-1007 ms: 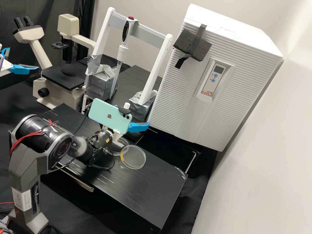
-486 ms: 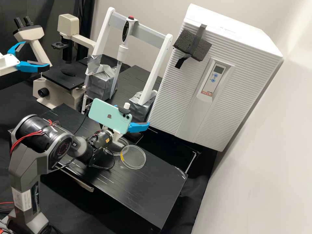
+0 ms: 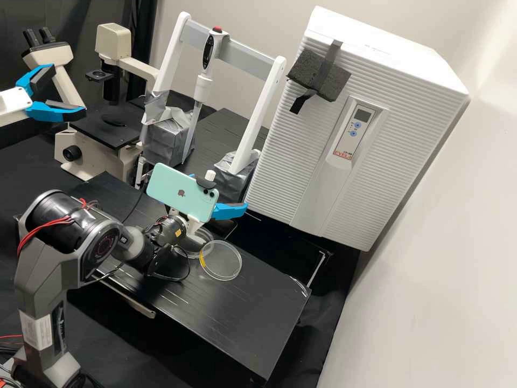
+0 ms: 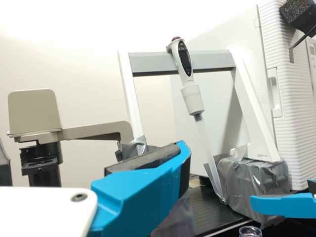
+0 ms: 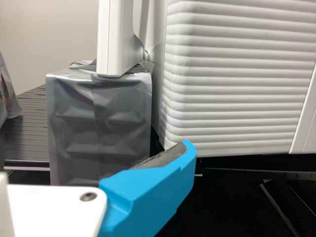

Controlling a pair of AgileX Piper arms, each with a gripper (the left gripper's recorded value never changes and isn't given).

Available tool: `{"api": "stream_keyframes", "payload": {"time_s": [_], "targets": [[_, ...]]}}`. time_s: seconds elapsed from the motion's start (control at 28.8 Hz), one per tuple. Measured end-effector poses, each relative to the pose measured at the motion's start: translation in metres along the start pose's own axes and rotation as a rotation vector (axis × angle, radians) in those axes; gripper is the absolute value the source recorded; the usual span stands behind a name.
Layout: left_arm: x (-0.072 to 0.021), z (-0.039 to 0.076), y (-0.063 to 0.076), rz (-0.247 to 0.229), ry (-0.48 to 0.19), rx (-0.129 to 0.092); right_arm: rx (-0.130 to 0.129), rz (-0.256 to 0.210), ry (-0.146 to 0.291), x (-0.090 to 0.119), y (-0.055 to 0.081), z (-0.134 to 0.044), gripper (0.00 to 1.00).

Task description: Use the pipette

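The pipette (image 3: 207,51) hangs upright from the crossbar of a white stand (image 3: 253,59) at the back of the bench; it also appears in the left wrist view (image 4: 184,69). My left gripper (image 3: 51,92) is open and holds nothing. It hovers at the far left beside the microscope, well short of the pipette, its own fingers (image 4: 148,185) spread wide. My right gripper (image 3: 226,196) sits low in front of the stand's taped right foot (image 5: 98,123). It is open, and one blue finger (image 5: 153,195) is in the right wrist view.
A beige microscope (image 3: 91,124) stands at the back left. A large white ribbed cabinet (image 3: 344,129) fills the right side. A clear petri dish (image 3: 221,260) lies on the black platform (image 3: 242,318), with a second dish (image 3: 198,237) partly under the right arm.
My left gripper has come in from the left edge, moving right and slightly up, and its fingers have stayed spread. The right arm has not moved.
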Motion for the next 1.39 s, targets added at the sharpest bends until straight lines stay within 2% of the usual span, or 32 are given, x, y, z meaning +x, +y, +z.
{"api": "stream_keyframes", "payload": {"time_s": [0.17, 0.28, 0.31, 0.42, 0.52, 0.66, 0.8, 0.87, 1.08, 1.15, 1.18, 1.25, 1.35, 1.39], "targets": [[-0.0024, 0.0, -0.003, -0.01, 0.002, -0.001, 0.0, 0.005, 0.005, -0.002, 0.002, -0.002, 1.0], [-0.0024, 0.0, -0.003, -0.01, 0.002, -0.001, 0.018, 0.028, 0.041, -0.008, 0.012, -0.014, 1.0], [-0.0024, 0.0, -0.003, -0.01, 0.003, -0.002, 0.032, 0.038, 0.072, -0.012, 0.016, -0.024, 1.0], [-0.0024, 0.0, -0.003, -0.01, 0.003, -0.002, 0.038, 0.06, 0.148, -0.019, 0.024, -0.046, 1.0], [-0.0024, 0.0, -0.003, -0.01, 0.003, -0.002, 0.049, 0.061, 0.233, -0.018, 0.029, -0.075, 1.0], [-0.0029, 0.0, -0.003, -0.011, 0.005, -0.004, 0.056, 0.048, 0.282, -0.012, 0.034, -0.101, 1.0], [-0.0052, -0.001, -0.006, -0.021, 0.011, -0.006, 0.031, 0.043, 0.292, -0.003, 0.041, -0.126, 1.0], [-0.0052, -0.002, -0.006, -0.021, 0.012, -0.005, 0.033, 0.057, 0.304, 0.002, 0.045, -0.136, 1.0], [-0.0054, -0.004, -0.005, -0.02, 0.02, -0.002, 0.042, 0.085, 0.271, 0.019, 0.055, -0.158, 1.0], [-0.0055, -0.005, -0.005, -0.019, 0.025, -0.001, 0.033, 0.088, 0.265, 0.026, 0.056, -0.162, 1.0], [-0.0055, -0.006, -0.006, -0.021, 0.028, 0.0, 0.019, 0.083, 0.261, 0.03, 0.055, -0.167, 1.0], [-0.0056, -0.007, -0.005, -0.021, 0.03, 0.001, 0.018, 0.077, 0.257, 0.035, 0.055, -0.172, 1.0], [-0.0047, -0.009, -0.007, -0.027, 0.04, -0.018, 0.005, 0.068, 0.253, 0.043, 0.054, -0.179, 1.0], [-0.0046, -0.009, -0.007, -0.027, 0.04, -0.02, 0.01, 0.07, 0.256, 0.044, 0.054, -0.182, 1.0]]}}
